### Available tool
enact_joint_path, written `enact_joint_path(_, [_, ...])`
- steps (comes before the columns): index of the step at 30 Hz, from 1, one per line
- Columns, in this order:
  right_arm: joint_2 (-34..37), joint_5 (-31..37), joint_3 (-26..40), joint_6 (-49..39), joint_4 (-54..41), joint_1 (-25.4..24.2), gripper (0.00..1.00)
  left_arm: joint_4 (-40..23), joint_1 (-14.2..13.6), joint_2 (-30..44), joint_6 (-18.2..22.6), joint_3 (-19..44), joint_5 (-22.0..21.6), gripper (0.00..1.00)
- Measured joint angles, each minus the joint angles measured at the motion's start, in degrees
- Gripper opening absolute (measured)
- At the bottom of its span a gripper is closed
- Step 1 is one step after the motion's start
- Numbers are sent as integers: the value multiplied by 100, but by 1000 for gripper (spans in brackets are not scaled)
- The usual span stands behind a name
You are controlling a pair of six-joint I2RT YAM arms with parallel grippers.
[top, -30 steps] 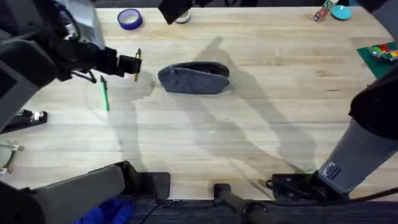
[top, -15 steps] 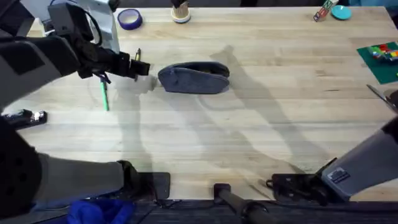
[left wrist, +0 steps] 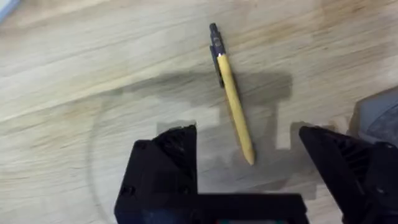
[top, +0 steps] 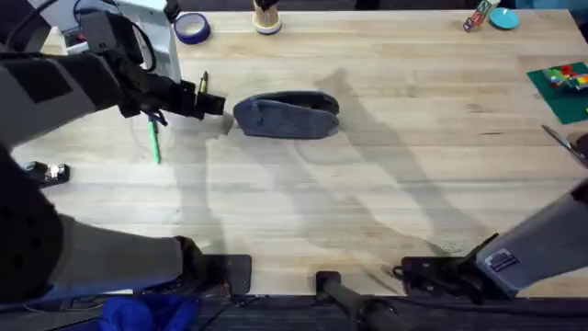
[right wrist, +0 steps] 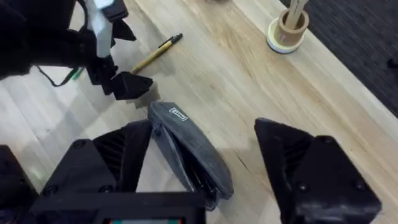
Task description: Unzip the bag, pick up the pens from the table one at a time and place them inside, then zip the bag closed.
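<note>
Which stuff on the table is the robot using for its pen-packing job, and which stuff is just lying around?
For the job:
- bag
- yellow pen
- green pen
- left gripper, open over the yellow pen

Just lying about:
- purple tape roll
- small wooden cup
- green mat with coloured bits

No text, brand, number or sign can be read. The bag carries a small pale label near its end, its print too small to make out; a light tag on the right arm's base, at 4 o'clock on the table, is likewise illegible.
</note>
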Motion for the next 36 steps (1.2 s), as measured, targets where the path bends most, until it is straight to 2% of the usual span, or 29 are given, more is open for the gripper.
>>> enact_joint_path(6, [0,0,-2,-2,-12,0,998,15,-149,396,-36,13,-35,993])
enact_joint_path(15, [0,-1,-5,-2,-17,0,997,35,-523,396,-59,105,-514,993])
enact_joint_path(28, [-2,0,-5,-3,-19,0,998,9,-515,396,-130,109,-561,994])
enact_joint_path(36, [-2,0,-5,-4,-17,0,998,-9,-407,403,-212,109,-407,993])
